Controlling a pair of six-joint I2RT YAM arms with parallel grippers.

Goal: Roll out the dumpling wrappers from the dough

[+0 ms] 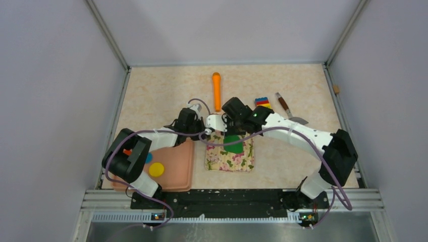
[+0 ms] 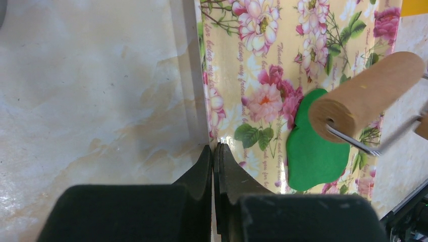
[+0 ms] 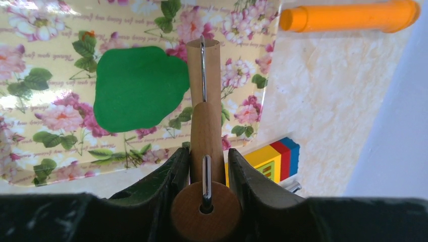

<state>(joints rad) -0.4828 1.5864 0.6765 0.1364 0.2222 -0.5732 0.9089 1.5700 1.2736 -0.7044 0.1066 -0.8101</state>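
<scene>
The dough (image 3: 136,88) is a flat, ragged-edged dark green piece lying on a floral mat (image 3: 45,116); it also shows as the dough (image 1: 233,144) and the dough (image 2: 315,154). My right gripper (image 3: 208,151) is shut on the wooden handle (image 3: 206,133) of a small roller. The roller's barrel (image 3: 204,68) lies at the dough's right edge, and in the left wrist view the barrel (image 2: 366,96) overlaps the dough's top. My left gripper (image 2: 216,147) is shut, its tips touching the mat's left edge (image 2: 206,101). Two dumpling wrappers, yellow (image 1: 156,169) and blue (image 1: 148,158), lie on a pink tray (image 1: 176,161).
An orange stick-shaped object (image 1: 216,91) lies at the back of the table beyond the mat. A coloured block (image 1: 262,102) and a spatula (image 1: 287,108) sit to the right of it. The left arm (image 1: 131,156) reaches over the pink tray.
</scene>
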